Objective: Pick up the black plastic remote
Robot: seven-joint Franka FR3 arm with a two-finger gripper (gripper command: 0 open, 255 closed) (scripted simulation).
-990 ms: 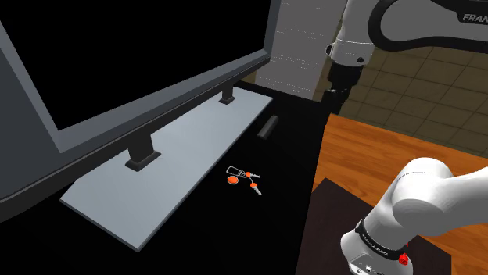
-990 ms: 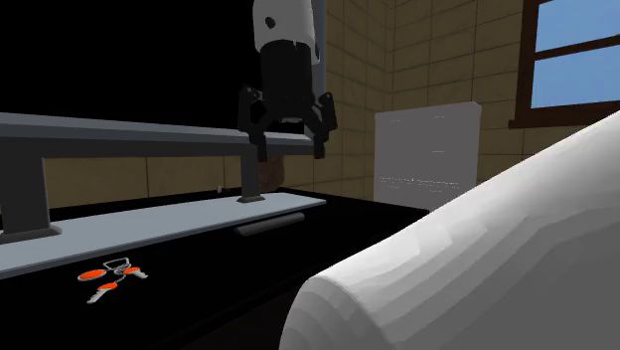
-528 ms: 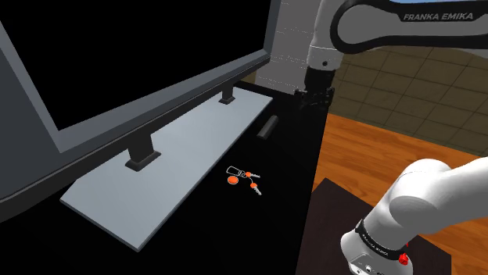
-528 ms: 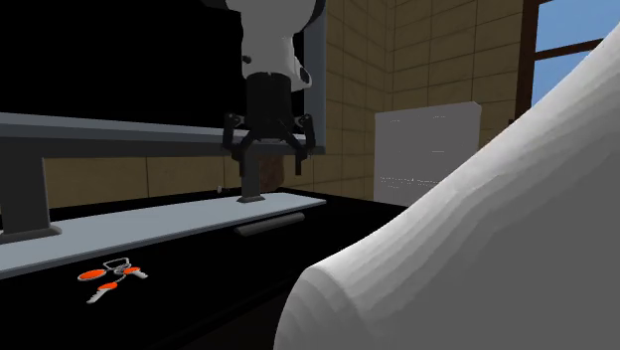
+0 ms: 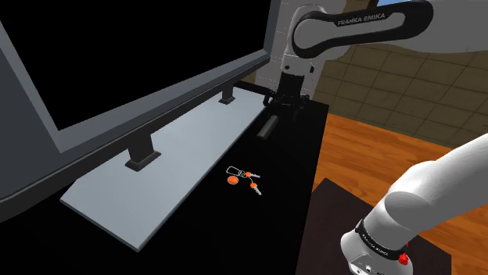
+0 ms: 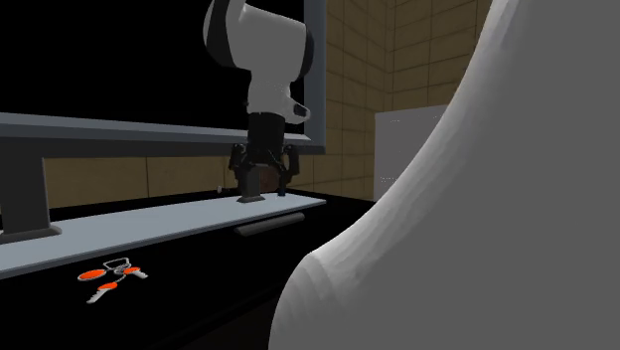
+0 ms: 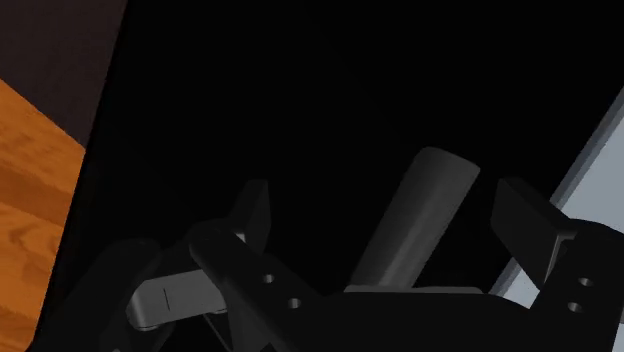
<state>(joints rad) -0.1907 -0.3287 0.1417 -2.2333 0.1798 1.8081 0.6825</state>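
Looking along the gripper [image 7: 388, 205] in the wrist view, I am seeing its two black fingers [image 7: 252, 205] standing wide apart, closed on nothing. The remote [image 7: 420, 220], a dark grey rounded bar, is lying flat on the black table [image 7: 300, 90] between them, nearer one finger than the other, and neither finger is touching it. A pale grey slab [image 7: 600, 150] is running past just beyond the finger on that side, and orange wooden floor [image 7: 30, 200] is showing past the table's other edge.

In the shoulder view I am watching the gripper [image 5: 283, 105] hanging just over the far end of the remote [image 5: 269, 126], which is lying right beside the slab's [image 5: 156, 164] edge. A big screen [image 5: 117, 78] is standing on that slab on two dark feet. A bunch of keys [image 5: 242, 177] with orange tags is lying on the table nearer the stand, well apart from the remote.

In the second exterior view the gripper [image 6: 263, 184] is hanging above the slab's end, with the remote [image 6: 268, 226] below it and the keys [image 6: 111, 271] towards that view's lower left.
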